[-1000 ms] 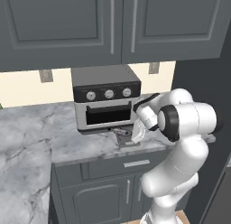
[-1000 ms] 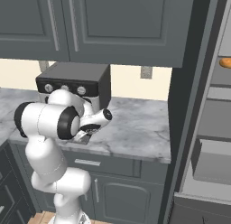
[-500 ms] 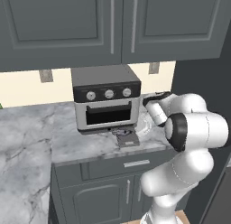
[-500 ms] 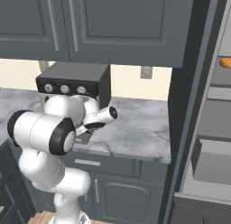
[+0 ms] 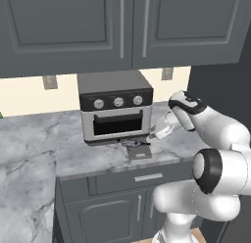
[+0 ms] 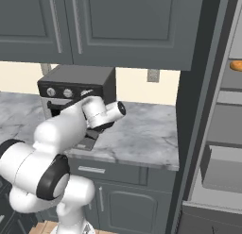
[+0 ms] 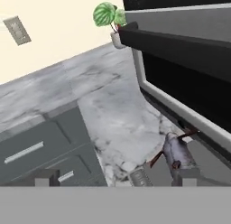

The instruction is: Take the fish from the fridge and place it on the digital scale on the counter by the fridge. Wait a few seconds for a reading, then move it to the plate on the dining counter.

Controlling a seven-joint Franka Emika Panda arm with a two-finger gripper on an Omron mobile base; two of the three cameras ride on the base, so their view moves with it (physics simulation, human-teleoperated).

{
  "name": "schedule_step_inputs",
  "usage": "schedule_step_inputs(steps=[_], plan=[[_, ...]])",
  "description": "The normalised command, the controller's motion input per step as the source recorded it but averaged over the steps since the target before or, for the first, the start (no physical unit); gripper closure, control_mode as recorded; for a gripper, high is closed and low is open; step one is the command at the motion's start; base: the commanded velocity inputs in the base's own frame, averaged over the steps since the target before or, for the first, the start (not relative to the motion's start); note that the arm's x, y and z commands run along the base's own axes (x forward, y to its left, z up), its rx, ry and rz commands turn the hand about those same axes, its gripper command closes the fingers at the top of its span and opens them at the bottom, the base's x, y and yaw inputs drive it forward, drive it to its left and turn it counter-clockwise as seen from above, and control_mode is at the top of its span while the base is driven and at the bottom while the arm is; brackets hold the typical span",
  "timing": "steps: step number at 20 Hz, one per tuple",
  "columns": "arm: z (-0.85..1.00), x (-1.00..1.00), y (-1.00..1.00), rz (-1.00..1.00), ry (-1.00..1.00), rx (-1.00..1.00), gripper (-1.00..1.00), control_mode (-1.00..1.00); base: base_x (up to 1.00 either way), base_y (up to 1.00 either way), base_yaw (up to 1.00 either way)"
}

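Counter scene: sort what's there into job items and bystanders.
Job items: fish lying on the digital scale; counter; fridge; pincer, open.
Bystanders: toaster oven; potted plant; wall outlet; upper cabinets.

There is one fish (image 7: 175,151), lying on one scale (image 5: 138,151). One toaster oven (image 5: 115,111) has three knobs (image 5: 118,102). One potted plant (image 7: 111,19) stands far off. One fridge (image 6: 222,134) is on the right.

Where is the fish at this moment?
The fish lies on the digital scale on the counter, just in front of the toaster oven, released by the gripper.
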Motion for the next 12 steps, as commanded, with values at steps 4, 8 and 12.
schedule_step_inputs(steps=[4, 8, 12], plan=[[0.26, -0.86, 0.26, 0.0, 0.26, 0.0, -1.0, -1.0, 0.0, 0.0, 0.0], [0.18, -0.57, 0.39, 0.0, 0.2, -0.01, -1.0, -1.0, 0.0, 0.0, 0.0], [0.04, -0.05, 0.36, 0.0, 0.04, -0.1, -1.0, -1.0, 0.0, 0.0, 0.0]])
